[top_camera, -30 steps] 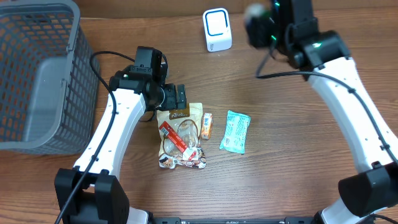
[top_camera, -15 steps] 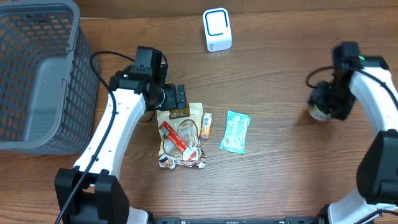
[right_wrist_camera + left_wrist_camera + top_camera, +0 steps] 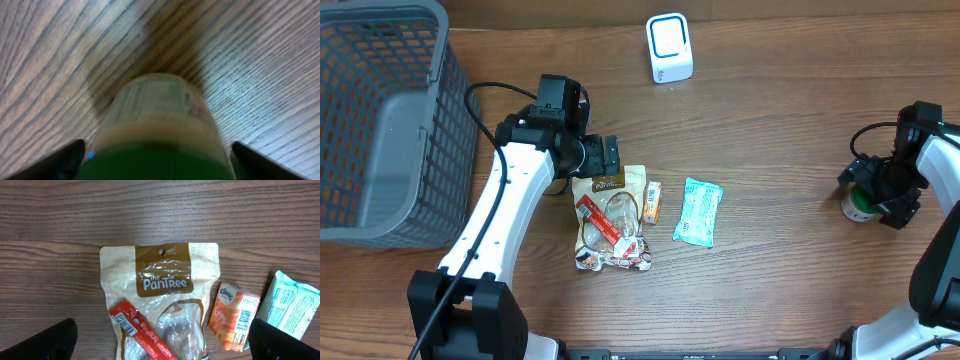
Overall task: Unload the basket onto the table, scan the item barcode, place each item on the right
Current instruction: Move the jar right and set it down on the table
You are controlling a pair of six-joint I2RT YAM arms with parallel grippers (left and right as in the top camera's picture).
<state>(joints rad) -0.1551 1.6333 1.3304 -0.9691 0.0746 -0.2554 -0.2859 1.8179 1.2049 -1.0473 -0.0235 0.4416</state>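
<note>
Scanning looks unfinished, judging by the layout. The green-lidded jar (image 3: 858, 207) stands upright near the right edge of the tabletop (image 3: 780, 130), well apart from the white scanner (image 3: 669, 47) at the far side. The right pincer (image 3: 157, 160) straddles it, jaws spread with a thin gap on either side, so it seems not to grip. The left pincer (image 3: 162, 342) hangs fully spread and empty above the snack pouch (image 3: 160, 280), with an orange tissue pack (image 3: 234, 315) and a teal packet (image 3: 698, 211) alongside. Whether any has met the scanner cannot be told; all lie outside the grey basket (image 3: 380, 120). The tabletop is brown wood grain; no room shows beyond it.
</note>
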